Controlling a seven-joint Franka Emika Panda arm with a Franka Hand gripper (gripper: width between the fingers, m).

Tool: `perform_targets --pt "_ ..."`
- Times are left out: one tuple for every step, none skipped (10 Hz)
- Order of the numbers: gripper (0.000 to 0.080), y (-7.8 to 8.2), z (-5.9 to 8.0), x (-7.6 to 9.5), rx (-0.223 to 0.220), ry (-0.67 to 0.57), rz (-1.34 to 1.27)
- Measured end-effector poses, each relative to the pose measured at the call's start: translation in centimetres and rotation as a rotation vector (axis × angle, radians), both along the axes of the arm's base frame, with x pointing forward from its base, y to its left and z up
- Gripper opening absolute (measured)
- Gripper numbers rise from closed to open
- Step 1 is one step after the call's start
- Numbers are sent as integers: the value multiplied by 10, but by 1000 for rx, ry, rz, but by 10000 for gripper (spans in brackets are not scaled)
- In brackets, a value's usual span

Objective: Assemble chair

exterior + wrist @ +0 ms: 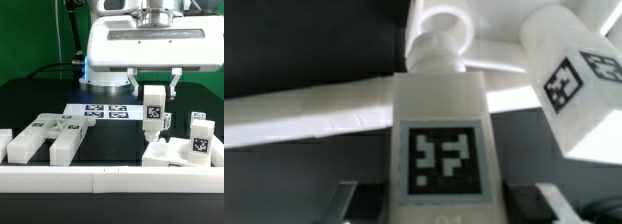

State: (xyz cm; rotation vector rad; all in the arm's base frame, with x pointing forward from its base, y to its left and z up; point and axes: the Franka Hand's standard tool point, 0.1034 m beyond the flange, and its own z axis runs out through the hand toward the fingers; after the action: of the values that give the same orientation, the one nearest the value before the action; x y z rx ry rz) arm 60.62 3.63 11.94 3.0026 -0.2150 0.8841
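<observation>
My gripper (155, 88) hangs over the exterior view's right half and is shut on an upright white chair bar (152, 108) with a tag on its face. In the wrist view the bar (441, 140) runs out from between the dark fingers (352, 203), and its round peg end (438, 45) points at a white chair piece (331, 108) below. The flat chair slab (163, 157) lies under the bar; whether the peg touches it I cannot tell. A tagged block (199, 146) stands on the slab's right side, and it shows in the wrist view (580, 85) beside the bar.
A tagged chair frame with two long legs lies at the exterior view's left. The marker board (105, 111) lies flat behind it. A second small block (200, 121) stands behind the slab. The low white border rail (100, 181) runs along the front.
</observation>
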Motion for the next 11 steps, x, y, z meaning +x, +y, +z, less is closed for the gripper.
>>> perform_targets --pt "290 0 -5 -2 -9 -19 4" --pt "290 0 -6 -2 -9 -4 6" --pt "290 1 -6 -2 -9 -5 8" --pt "290 0 -8 -3 -12 -2 11" --pt "291 -1 -10 -3 -17 2 15" --pt "291 -1 -13 -4 -22 5 21" --pt "290 -1 -16 -5 -26 10 25" --pt "290 -1 -18 -4 -27 13 27" --pt "290 1 -20 -4 -28 15 30" --pt "290 2 -23 -4 -30 17 33" --pt "290 2 -24 -5 -32 19 34"
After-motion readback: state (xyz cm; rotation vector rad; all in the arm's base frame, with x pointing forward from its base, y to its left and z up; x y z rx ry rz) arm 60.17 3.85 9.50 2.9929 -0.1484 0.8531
